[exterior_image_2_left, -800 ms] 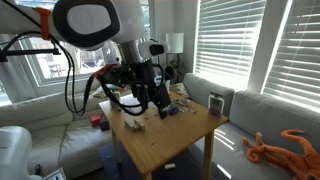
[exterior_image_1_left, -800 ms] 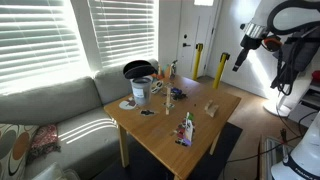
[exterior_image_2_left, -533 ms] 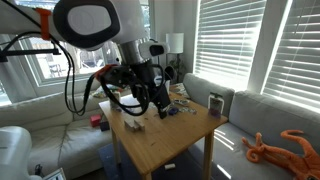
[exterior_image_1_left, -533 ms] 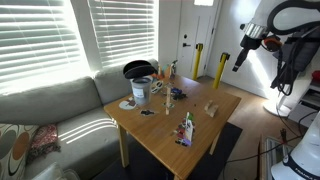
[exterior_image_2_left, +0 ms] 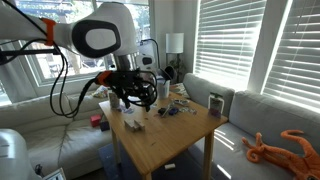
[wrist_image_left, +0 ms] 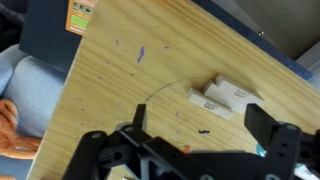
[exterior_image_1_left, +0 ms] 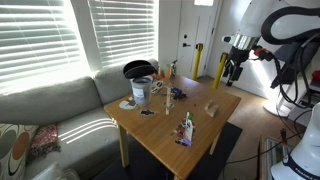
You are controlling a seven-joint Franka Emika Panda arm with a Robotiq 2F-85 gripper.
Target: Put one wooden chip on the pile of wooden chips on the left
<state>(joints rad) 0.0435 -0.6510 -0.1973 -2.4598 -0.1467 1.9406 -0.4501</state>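
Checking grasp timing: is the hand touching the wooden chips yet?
Apart. In an exterior view the hand hangs well above the wooden chips on the table.

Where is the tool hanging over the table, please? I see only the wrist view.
Observer: In an exterior view the tool hangs in the air near one edge of the table, above the wooden pieces and touching nothing.
Operator: Thank you. Is anything else standing near those pieces?
Observer: A green-and-white bottle is on the table, apart from them, toward another edge.
Operator: And further across?
Observer: A white cup stands at the side of the table next to the sofa.
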